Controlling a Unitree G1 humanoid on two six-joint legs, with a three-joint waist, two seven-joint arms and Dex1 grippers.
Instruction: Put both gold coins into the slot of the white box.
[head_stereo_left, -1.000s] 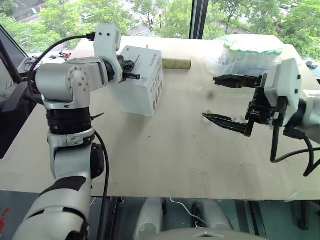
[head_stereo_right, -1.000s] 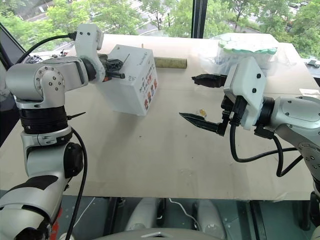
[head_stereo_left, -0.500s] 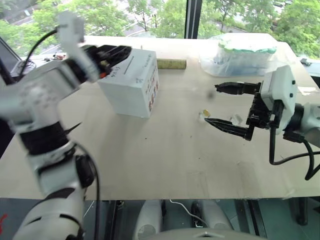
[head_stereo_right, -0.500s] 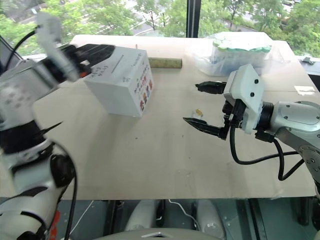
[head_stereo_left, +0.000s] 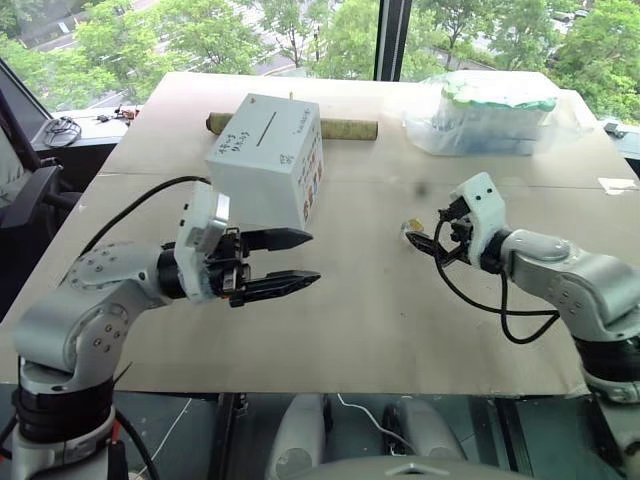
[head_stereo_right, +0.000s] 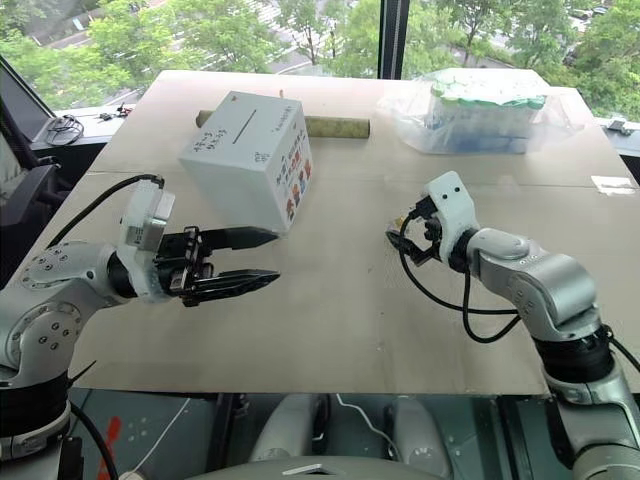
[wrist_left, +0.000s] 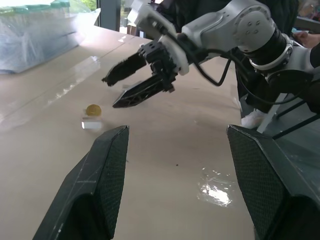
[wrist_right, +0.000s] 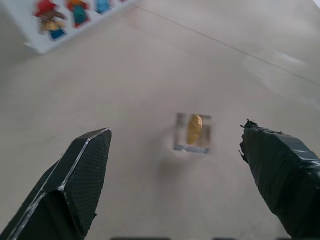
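Observation:
The white box (head_stereo_left: 265, 165) stands at the table's back left, tilted, with its slot (head_stereo_left: 262, 128) a thin dark line on its top face. One gold coin (wrist_right: 194, 128) stands on edge at a small clear block (wrist_right: 192, 134) right of the table's centre; the coin (head_stereo_left: 411, 224) lies just ahead of my right gripper (head_stereo_left: 424, 238). My right gripper (wrist_right: 175, 128) is open, low over the table, one finger on each side of the coin and apart from it. My left gripper (head_stereo_left: 313, 257) is open and empty, in front of the box, pointing right.
A clear bag of white-green containers (head_stereo_left: 490, 105) sits at the back right. A brown cardboard tube (head_stereo_left: 348, 128) lies behind the box. Cables (head_stereo_left: 60, 130) lie off the table's far left corner. The table's near edge (head_stereo_left: 330, 385) runs just below both arms.
My left gripper has opened and swung across, staying level, to in front of the box. My right gripper has dropped towards the table around the coin.

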